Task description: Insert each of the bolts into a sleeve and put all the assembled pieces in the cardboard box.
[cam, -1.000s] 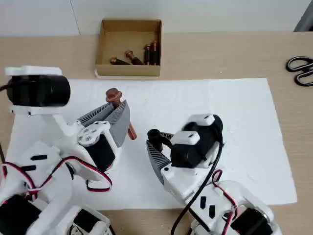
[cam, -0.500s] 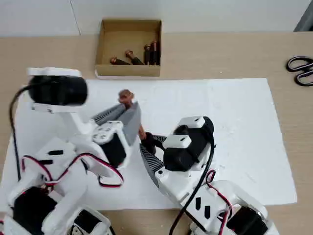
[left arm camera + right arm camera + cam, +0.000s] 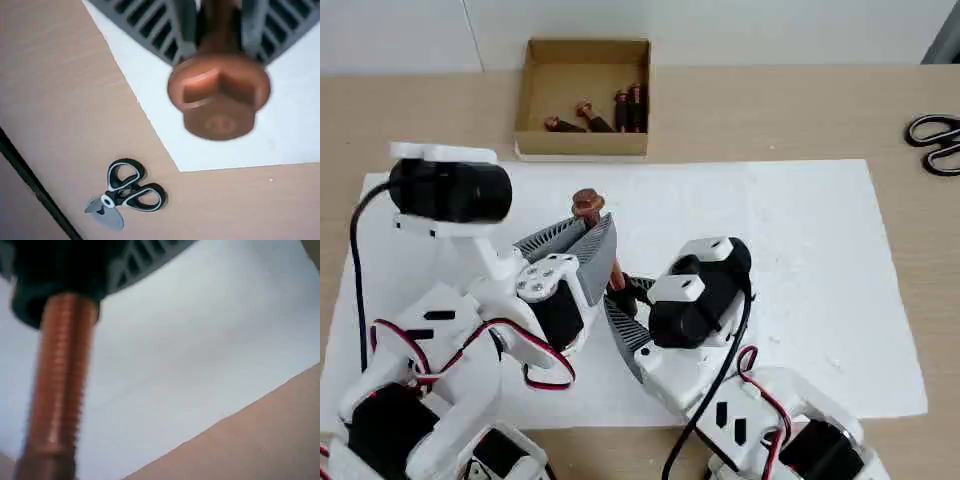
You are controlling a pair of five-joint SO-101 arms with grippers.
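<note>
Copper bolt (image 3: 587,203) lined up w/ black sleeve (image 3: 620,283) over the white sheet (image 3: 800,250), between the two arms.

Left gripper (image 3: 592,226): jaws pinching the bolt's shank just under the hex head, head up, threaded end slanting down twd the right gripper (image 3: 624,290), whose jaws are clamped on the sleeve; right wrist view shows the threads at the sleeve's mouth, depth unclear. Bolt looks like metal: stiff, small, prob. light, threads giving decent purchase, the head less so. Best hold is high on the shank, leaving the tip free. Sleeve should be held by its sides, bore unblocked. Cardboard box (image 3: 532,100) at the table's far side holds assembled pieces (image 3: 595,115). Scissors (image 3: 932,140) lie well apart.
</note>
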